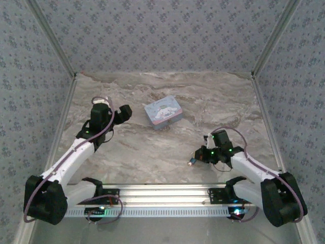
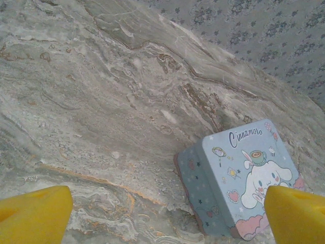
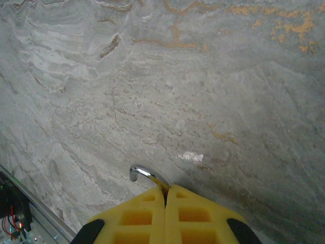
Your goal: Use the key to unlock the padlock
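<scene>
Marble table (image 1: 152, 152); my right gripper (image 3: 165, 194) pinches the padlock (image 3: 142, 172); my left gripper (image 2: 167, 216) is wide, holding nothing; I think the unlocking is done.

The tin box (image 1: 163, 112) is sitting on the tabletop (image 1: 152, 147), a little left of centre and toward the far side. The left end effector (image 1: 120, 115) is hanging just left of the tin box, pointing toward it with a gap between them. In the left wrist view the box is lying ahead and to the right, with one finger (image 2: 297, 213) overlapping its near corner. The right end effector (image 1: 195, 159) is sitting low at the near right, well apart from the box. The padlock (image 3: 144, 173) is sticking out forward from between its closed fingers, over bare tabletop.
</scene>
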`<control>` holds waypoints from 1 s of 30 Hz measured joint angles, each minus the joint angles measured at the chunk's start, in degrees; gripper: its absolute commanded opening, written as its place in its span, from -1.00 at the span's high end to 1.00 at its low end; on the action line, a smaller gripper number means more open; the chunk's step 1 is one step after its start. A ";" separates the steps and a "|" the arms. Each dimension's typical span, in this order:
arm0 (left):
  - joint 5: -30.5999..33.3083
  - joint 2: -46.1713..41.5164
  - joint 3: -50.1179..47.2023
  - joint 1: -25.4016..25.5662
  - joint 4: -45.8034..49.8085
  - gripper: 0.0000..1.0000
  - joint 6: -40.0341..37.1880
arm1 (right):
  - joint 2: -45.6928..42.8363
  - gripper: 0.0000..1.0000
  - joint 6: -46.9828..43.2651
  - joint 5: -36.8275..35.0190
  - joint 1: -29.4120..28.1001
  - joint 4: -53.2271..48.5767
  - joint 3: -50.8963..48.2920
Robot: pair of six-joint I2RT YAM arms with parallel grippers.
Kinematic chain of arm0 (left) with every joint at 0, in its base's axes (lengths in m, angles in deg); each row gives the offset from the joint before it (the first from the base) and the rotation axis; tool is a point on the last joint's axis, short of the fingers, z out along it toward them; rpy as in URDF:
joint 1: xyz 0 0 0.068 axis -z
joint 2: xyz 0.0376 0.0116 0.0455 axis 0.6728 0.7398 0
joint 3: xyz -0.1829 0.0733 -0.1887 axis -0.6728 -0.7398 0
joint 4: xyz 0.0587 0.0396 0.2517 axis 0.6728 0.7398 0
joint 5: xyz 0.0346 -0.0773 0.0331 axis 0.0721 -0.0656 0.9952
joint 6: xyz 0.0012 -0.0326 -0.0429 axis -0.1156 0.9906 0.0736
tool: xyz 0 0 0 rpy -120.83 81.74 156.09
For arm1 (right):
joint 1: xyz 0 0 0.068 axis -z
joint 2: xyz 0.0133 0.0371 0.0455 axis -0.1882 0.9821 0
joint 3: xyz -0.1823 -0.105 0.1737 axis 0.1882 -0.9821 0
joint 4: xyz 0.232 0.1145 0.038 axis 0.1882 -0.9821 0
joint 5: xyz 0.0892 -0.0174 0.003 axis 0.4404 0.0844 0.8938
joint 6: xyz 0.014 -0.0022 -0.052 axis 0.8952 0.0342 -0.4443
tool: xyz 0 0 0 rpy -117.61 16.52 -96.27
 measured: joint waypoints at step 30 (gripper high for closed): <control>7.19 -4.94 2.34 -11.82 4.22 -0.96 -6.84 | -5.44 -0.73 -12.74 -17.49 14.86 3.26 14.43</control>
